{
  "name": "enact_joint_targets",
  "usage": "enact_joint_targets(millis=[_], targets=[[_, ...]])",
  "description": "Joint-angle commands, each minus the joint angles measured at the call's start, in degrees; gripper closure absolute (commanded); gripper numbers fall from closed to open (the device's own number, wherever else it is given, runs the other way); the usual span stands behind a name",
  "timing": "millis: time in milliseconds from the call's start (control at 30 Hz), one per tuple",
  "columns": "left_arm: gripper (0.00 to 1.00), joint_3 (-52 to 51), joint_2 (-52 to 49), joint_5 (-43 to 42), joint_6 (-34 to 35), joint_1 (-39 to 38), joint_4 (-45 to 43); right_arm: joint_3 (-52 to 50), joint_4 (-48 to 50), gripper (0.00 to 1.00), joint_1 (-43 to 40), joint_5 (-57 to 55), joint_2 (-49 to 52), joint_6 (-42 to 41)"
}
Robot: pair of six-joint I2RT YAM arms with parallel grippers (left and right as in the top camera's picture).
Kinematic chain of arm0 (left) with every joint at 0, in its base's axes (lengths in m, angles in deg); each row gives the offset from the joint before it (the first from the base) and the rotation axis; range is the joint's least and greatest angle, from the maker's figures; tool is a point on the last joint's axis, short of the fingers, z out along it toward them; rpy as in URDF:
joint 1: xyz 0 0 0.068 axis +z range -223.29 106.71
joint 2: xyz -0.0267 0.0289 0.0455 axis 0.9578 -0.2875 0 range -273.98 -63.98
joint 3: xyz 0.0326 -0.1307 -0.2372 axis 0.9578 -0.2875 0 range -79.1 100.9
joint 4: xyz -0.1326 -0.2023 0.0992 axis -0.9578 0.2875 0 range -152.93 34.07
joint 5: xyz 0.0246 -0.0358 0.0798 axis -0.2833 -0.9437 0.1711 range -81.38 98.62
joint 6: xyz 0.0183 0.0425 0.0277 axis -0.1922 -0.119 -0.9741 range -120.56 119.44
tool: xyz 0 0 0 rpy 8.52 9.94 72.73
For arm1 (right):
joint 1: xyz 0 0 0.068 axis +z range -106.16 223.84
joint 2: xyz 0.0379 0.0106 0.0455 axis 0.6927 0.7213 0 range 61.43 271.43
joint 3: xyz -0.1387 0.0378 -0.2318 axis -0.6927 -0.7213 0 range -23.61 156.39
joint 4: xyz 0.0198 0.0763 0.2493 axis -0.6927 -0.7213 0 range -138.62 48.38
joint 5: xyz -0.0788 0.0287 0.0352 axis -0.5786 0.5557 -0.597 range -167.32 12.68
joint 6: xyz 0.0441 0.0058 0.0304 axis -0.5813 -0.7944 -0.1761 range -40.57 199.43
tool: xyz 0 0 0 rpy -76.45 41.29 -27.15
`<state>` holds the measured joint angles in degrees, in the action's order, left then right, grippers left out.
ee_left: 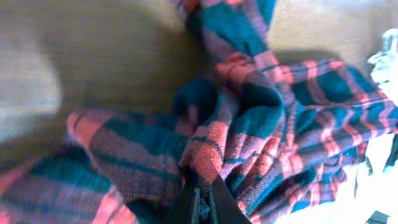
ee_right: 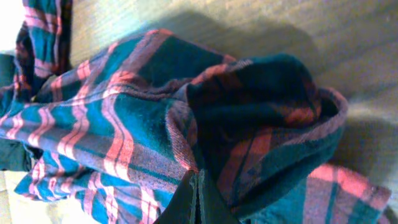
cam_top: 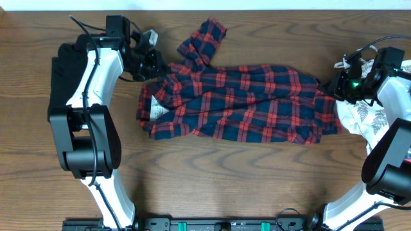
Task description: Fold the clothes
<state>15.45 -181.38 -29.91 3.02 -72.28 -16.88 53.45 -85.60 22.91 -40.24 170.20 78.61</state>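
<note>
The red-and-navy plaid shirt lies spread across the middle of the wooden table, its white neck label at the left and one sleeve reaching to the back. My left gripper is shut on the shirt's upper-left edge; in the left wrist view plaid cloth bunches over the closed fingers. My right gripper is shut on the shirt's right end; in the right wrist view the fingers pinch a fold of plaid. A white leaf-print garment lies under the right arm.
A black garment lies at the far left beside the left arm. The arm bases stand at the table's front edge. Bare wood runs in front of the shirt.
</note>
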Motion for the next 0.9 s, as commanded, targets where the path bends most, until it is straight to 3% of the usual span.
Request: enact_joint_targets(millis=[0, 367, 533, 867], targets=[[0.94, 0.7, 3.0, 3.3, -2.0, 0.6, 2.1, -0.2, -1.0, 0.99, -0.5, -2.9, -1.1, 0.9], [0.94, 0.6, 5.2, 3.5, -2.5, 0.6, 11.5, -0.2, -5.8, 0.99, -0.5, -12.6, -1.1, 0.9], [0.94, 0.4, 5.2, 7.3, -2.5, 0.5, 17.3, -0.2, -7.9, 0.97, -0.5, -15.5, -1.1, 0.9], [0.94, -0.9, 5.2, 12.1, -2.4, 0.2, 18.5, -0.2, -11.1, 0.95, -0.5, -16.4, -1.1, 0.9]])
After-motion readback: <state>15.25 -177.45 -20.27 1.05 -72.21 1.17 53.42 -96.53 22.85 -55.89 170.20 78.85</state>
